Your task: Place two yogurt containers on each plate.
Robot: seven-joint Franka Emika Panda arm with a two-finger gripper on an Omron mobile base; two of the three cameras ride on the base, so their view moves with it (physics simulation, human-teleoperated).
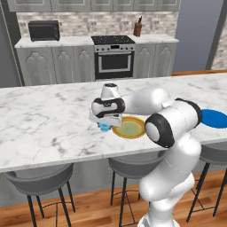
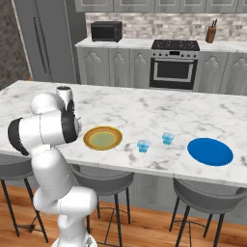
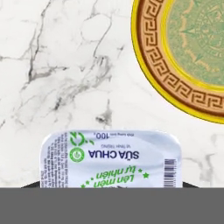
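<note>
While arm folds low, pincer [image 1: 105,125] tops yogurt cup [image 3: 110,158].

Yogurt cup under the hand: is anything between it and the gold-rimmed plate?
Nothing visible. In the hand view only bare marble counter separates the yogurt cup from the gold-rimmed plate. The other two cups sit on the plate's far side, toward the blue plate.

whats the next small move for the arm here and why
Probably carry the yogurt container sideways over the yellow plate and lower it. In the hand view the container's lid sits right at the gripper, with the plate's rim just beside it and the plate bare; whether the grip is already closed is unclear. Two more containers wait toward the blue plate.
</note>
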